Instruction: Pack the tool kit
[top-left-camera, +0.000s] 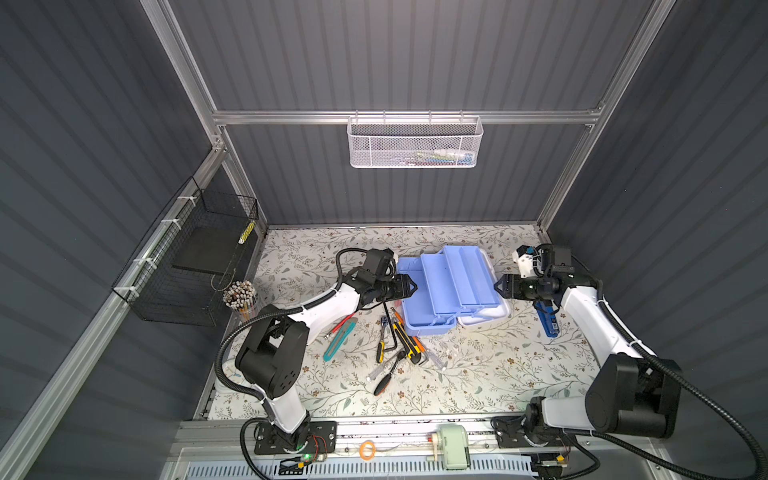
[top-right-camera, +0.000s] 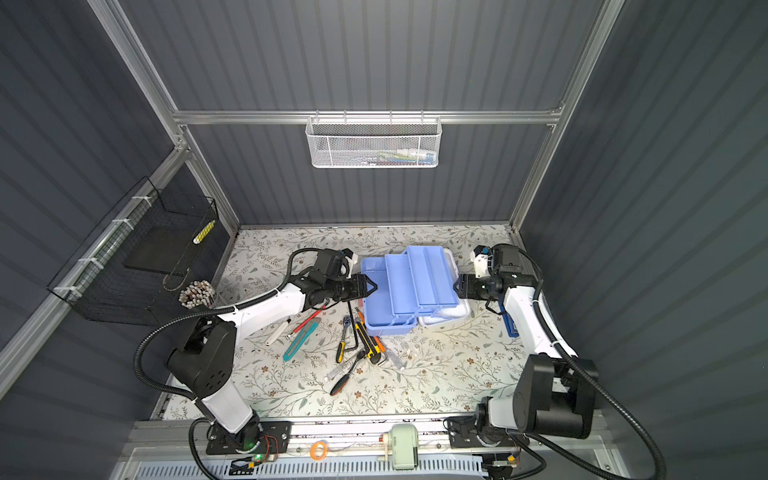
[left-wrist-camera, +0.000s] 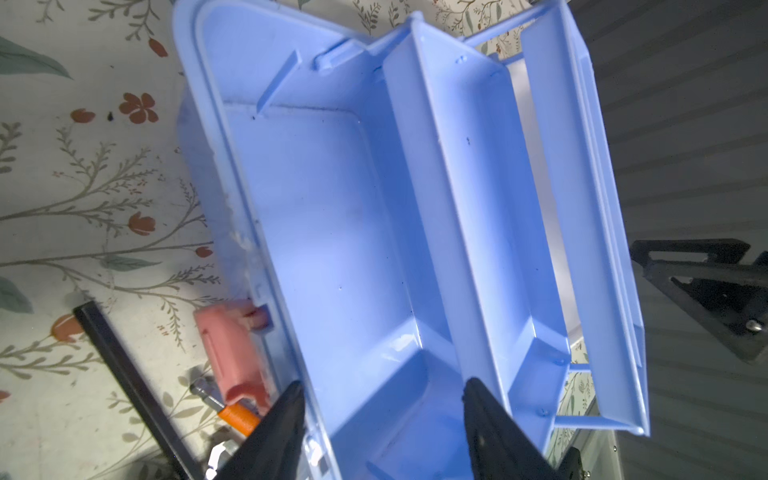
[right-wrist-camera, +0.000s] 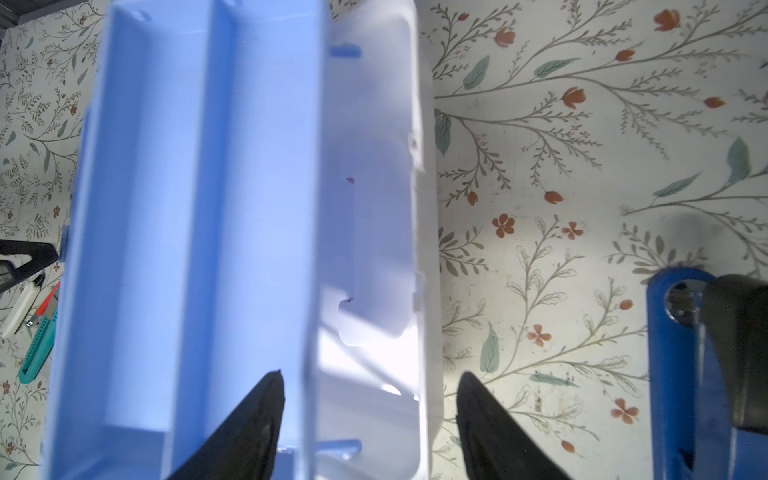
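The kit (top-left-camera: 419, 309) sits open at the back middle of the table (top-left-camera: 490, 374). Its base is empty, and its trays (top-left-camera: 457, 278) are fanned up over the white lid (top-left-camera: 486, 319), which lies flat on the right. Loose tools (top-left-camera: 399, 338) lie just in front of it.

Your left claw (top-left-camera: 413, 286) is spread and straddles the base's left end. Your right claw (top-left-camera: 497, 286) is also spread, with one finger over a tray and the other past the lid's edge. Neither grips anything.

Nothing is packed, so this looks like squaring the box. Close only on a wall edge, press evenly from both ends, and keep the base flat. Leave the trays fanned so you can reach inside.
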